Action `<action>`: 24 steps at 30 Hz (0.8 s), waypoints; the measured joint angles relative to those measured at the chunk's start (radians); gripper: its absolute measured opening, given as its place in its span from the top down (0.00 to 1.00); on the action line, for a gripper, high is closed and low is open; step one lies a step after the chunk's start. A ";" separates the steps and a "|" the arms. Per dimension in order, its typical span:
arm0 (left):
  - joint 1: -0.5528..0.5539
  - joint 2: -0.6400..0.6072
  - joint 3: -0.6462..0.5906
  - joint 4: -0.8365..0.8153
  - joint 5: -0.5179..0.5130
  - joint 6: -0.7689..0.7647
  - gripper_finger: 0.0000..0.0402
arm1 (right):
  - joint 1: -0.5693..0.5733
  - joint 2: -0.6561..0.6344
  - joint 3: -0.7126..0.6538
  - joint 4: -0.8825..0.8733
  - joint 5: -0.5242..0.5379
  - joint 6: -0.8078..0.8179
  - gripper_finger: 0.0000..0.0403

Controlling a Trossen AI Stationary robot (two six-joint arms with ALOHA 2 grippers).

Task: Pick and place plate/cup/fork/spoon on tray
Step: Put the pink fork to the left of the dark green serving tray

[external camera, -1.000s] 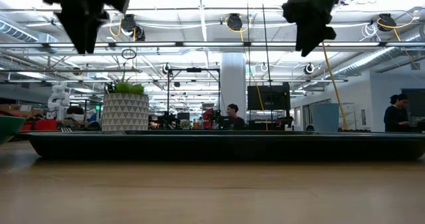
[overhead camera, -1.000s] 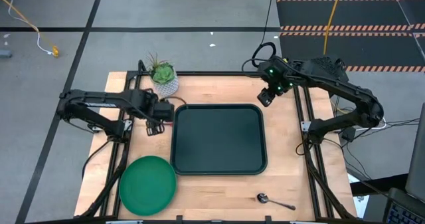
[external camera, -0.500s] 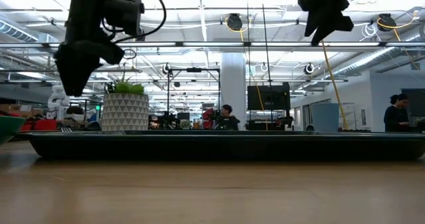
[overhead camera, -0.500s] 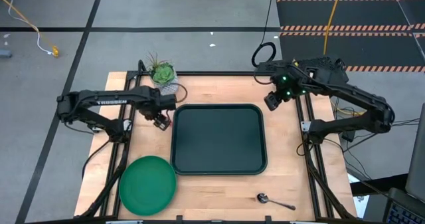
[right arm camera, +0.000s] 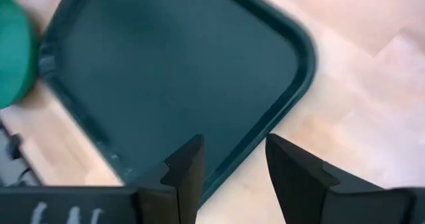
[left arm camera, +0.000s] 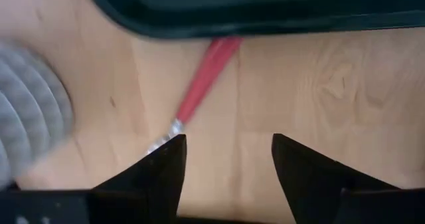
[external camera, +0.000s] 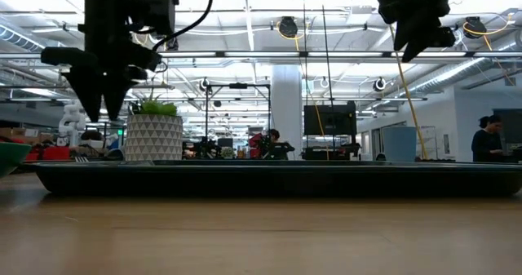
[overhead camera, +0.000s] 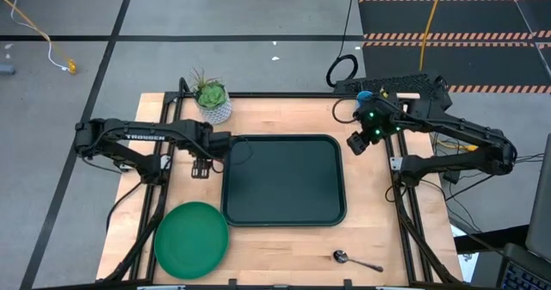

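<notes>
left pincer (left arm camera: 226,159) spread above fork (left arm camera: 199,94) by tray (overhead camera: 284,181) left rim | right pincer (right arm camera: 229,159) spread over tray's far right corner | plate (overhead camera: 191,238) at tabletop near-left corner | spoon (overhead camera: 355,260) near edge

Light wooden table (overhead camera: 370,230): dark green rectangular tray (overhead camera: 284,180) mid-table; round green plate (overhead camera: 191,239) near front-left corner; silver metal spoon (overhead camera: 355,260) by front edge, right; white speckled plant pot (overhead camera: 212,107) at back edge, left; pink-handled fork (left arm camera: 199,89) touching tray's rim.
</notes>
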 joint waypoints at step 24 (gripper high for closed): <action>0.098 0.001 -0.180 0.107 0.022 0.316 0.64 | 0.163 -0.072 -0.040 0.128 -0.023 0.234 0.63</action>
